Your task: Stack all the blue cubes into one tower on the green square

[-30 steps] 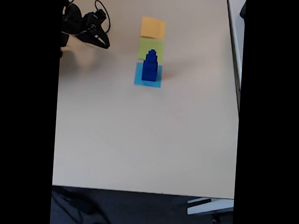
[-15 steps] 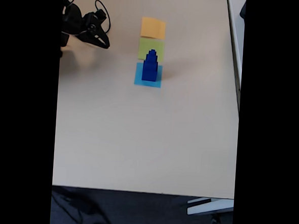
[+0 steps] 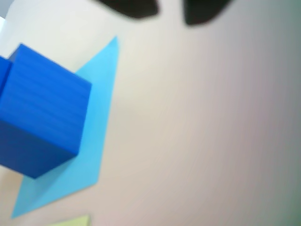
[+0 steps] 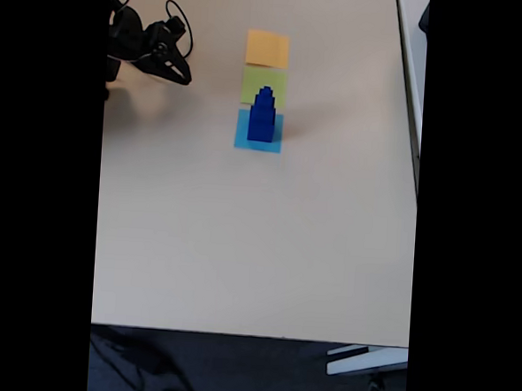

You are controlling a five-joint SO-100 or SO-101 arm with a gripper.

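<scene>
The blue cubes stand piled as one stepped tower point(image 4: 262, 118), largest at the bottom, on a light-blue paper square point(image 4: 243, 139). The green square point(image 4: 253, 80) lies bare just behind it. My gripper point(image 4: 185, 76) hovers far to the left of the tower in the fixed view, holding nothing. In the wrist view the big bottom cube point(image 3: 42, 108) sits at the left on the light-blue square point(image 3: 96, 141), and a corner of the green square point(image 3: 70, 221) shows at the bottom edge. My gripper point(image 3: 170, 9) peeks in at the top with a small gap between its dark tips.
An orange paper square point(image 4: 267, 48) lies behind the green one. The beige table point(image 4: 258, 248) ends at a front edge near the bottom and a right edge by a white frame point(image 4: 412, 45). Cables loop over the arm point(image 4: 133, 37).
</scene>
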